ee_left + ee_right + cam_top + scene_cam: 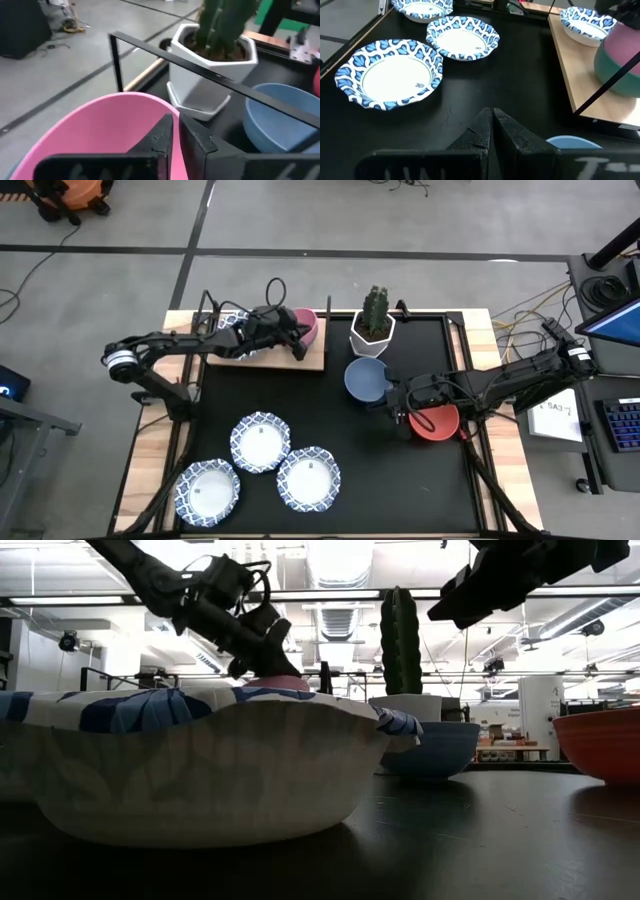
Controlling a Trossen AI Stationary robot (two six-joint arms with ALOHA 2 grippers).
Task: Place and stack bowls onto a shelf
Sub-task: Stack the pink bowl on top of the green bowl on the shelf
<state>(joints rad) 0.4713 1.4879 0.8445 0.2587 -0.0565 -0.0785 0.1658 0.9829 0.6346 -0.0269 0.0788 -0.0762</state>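
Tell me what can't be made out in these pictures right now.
- Green bowl: only a band shows under the pink bowl in the right wrist view; the left arm covers it in the high view.
- Shelf: the low view hides it behind a near patterned bowl.
- Left gripper: whether the pink rim sits between its fingers, its own body hides.
- Red bowl: cut by the low view's edge.

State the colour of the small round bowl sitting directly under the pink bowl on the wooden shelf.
Green: the small round bowl beneath the pink bowl shows best in the right wrist view.
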